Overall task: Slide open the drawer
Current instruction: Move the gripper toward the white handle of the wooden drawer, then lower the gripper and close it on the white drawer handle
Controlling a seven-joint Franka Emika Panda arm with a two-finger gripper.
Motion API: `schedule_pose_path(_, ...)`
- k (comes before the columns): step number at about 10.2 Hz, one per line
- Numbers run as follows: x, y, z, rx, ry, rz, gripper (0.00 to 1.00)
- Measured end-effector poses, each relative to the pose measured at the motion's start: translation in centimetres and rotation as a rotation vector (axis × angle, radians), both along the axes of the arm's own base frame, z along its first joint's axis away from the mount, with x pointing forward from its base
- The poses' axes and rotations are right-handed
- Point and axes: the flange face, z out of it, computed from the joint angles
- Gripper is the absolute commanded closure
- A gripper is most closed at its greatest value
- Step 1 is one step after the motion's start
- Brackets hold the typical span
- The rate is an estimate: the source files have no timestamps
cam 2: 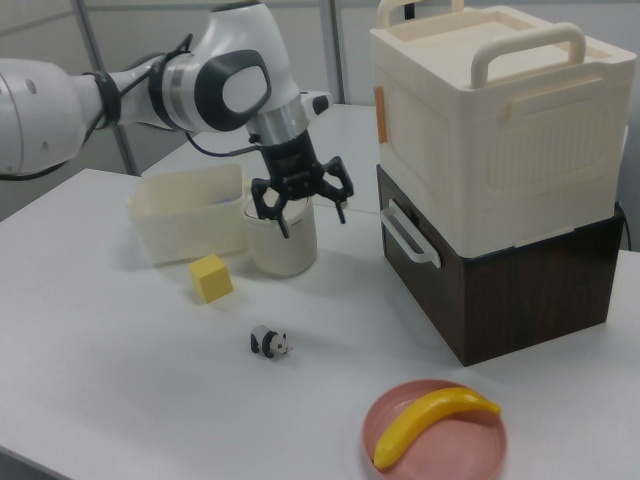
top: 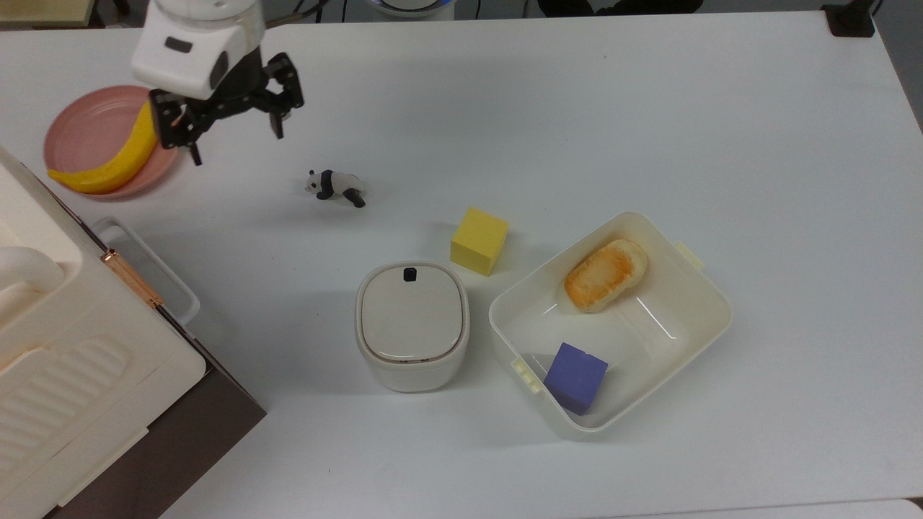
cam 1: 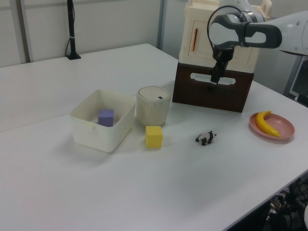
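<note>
The drawer (cam 2: pixel 500 290) is a dark brown box under a ribbed cream case, and its front looks flush and shut. Its white loop handle (cam 2: pixel 405 235) sticks out toward the table; the handle (top: pixel 151 270) also shows in the top view, and the handle (cam 1: pixel 211 78) crosses the brown front in the left view. My gripper (cam 2: pixel 313 222) hangs open and empty above the table, to the right view's left of the handle and clear of it. In the top view the gripper (top: pixel 236 144) is between the pink plate and the panda. In the left view the gripper (cam 1: pixel 213 83) lines up in front of the drawer.
A pink plate (top: pixel 79 126) with a banana (top: pixel 119 151) lies near the gripper. A toy panda (top: pixel 335 186), a yellow cube (top: pixel 479 240) and a lidded cream pot (top: pixel 412 324) sit mid-table. A cream tub (top: pixel 692 288) holds bread and a purple cube. The cream case (cam 2: pixel 490 110) tops the drawer.
</note>
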Motion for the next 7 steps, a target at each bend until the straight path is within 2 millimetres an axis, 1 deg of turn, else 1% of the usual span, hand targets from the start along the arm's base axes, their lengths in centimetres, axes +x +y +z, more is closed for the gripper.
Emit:
schedule_pose_path(3, 0.9, -3.8, -1.3, -0.049, -0.048, 0.09, 0.0)
schedule_pose_path(5, 1.6, -5.8, -2.3, -0.077, -0.085, 0.147, 0.0)
schedule_pose_path(7, 2.6, -7.3, -3.6, -0.118, -0.142, 0.196, 0.03)
